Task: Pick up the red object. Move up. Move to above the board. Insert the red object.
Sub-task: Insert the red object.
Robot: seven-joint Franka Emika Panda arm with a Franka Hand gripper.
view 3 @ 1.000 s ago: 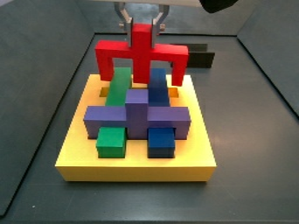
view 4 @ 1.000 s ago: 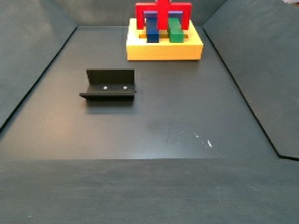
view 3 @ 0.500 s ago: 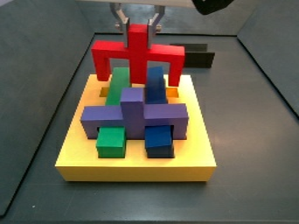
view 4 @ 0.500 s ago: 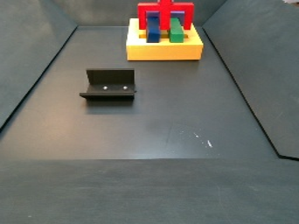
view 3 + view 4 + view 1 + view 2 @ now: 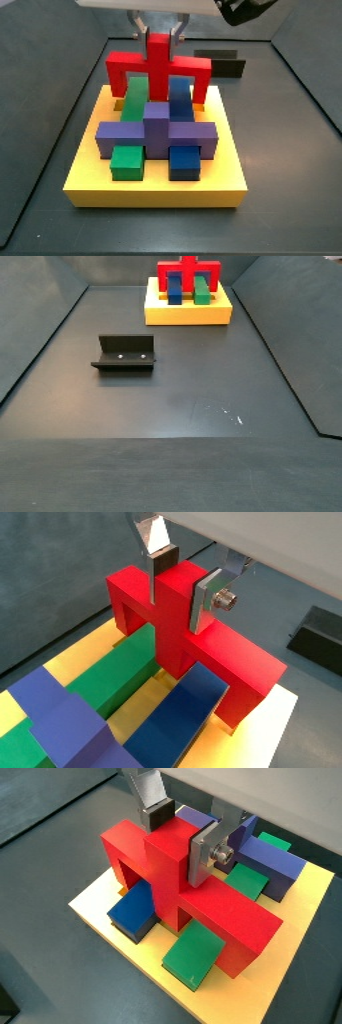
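Note:
The red object is a bar with two legs and a central post. My gripper is shut on its post from above, also in a wrist view and a side view. The piece hangs over the far end of the yellow board, straddling the green block and blue block. Its legs reach down beside them near the board's top. The purple cross-shaped block sits toward the board's near end. In a side view the red object stands over the board at the far end.
The fixture stands on the dark floor to the left of mid-floor; it shows behind the board as a dark shape in a side view. Grey walls enclose the floor on both sides.
The red object, held in my gripper, has moved down slightly over the board's far end. The board and fixture have not moved.

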